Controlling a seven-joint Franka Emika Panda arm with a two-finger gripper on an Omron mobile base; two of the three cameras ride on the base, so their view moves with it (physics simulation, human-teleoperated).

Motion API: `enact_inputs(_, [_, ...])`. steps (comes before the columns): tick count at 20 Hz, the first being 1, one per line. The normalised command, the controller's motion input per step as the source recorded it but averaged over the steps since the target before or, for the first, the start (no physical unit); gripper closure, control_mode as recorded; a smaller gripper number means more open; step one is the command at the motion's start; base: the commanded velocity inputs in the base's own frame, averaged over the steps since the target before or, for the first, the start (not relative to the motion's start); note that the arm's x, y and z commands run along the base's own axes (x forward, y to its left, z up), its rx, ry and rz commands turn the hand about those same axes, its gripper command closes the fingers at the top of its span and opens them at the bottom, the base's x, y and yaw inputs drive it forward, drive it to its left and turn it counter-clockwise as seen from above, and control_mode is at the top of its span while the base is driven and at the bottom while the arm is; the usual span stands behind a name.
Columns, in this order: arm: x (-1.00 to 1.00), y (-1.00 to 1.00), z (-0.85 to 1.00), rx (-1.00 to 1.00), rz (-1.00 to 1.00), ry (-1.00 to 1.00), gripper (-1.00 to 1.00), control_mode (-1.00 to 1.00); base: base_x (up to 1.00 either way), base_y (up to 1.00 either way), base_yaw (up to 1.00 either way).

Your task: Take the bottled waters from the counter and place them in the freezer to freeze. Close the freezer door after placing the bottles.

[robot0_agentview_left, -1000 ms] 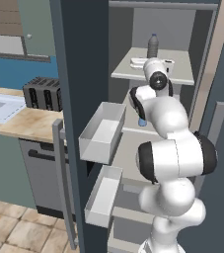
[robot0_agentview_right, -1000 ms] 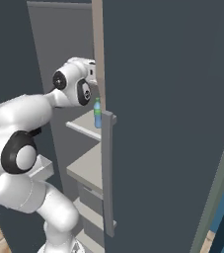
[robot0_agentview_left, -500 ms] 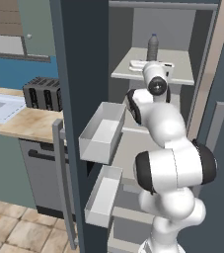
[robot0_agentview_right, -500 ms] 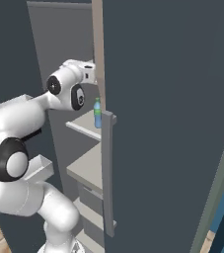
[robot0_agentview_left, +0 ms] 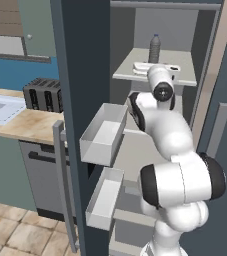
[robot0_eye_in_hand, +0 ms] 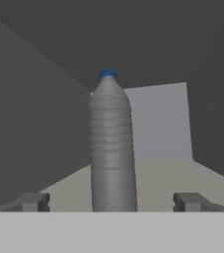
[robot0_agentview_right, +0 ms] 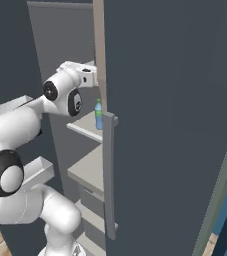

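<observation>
One grey bottle (robot0_agentview_left: pixel 155 48) stands upright on the freezer's (robot0_agentview_left: pixel 161 75) upper shelf in the left base view, with the arm reaching in below it and the door (robot0_agentview_left: pixel 82 85) swung open beside the counter (robot0_agentview_left: pixel 25 124). From the right base view, a blue bottle (robot0_agentview_right: pixel 99 114) stands on a lower shelf, just beside the arm. In the hand view, the gripper (robot0_eye_in_hand: pixel 111 201) is spread wide, its tips apart from the grey bottle between them.

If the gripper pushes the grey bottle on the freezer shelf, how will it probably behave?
The grey bottle is tall and narrow and stands upright, so a high push would likely tip it. Its round body might then roll on the flat shelf.
</observation>
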Motion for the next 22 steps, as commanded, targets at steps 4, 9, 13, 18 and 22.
enact_inputs(4, [-0.63,-0.01,0.46,0.00,0.02,0.00,-1.00,-1.00,0.00,0.00,0.00])
enact_inputs(9, [-0.61,0.00,0.53,0.00,0.03,0.00,-1.00,-1.00,0.00,0.00,0.00])
enact_inputs(13, [-0.56,-0.01,0.48,0.00,0.04,0.02,-1.00,-1.00,0.00,0.00,0.00])
enact_inputs(18, [-0.57,0.00,0.40,0.01,0.03,0.12,-1.00,-1.00,0.00,0.00,0.00])
enact_inputs(22, [-0.62,0.00,0.20,0.02,0.00,0.50,-1.00,-1.00,0.00,0.00,0.00])
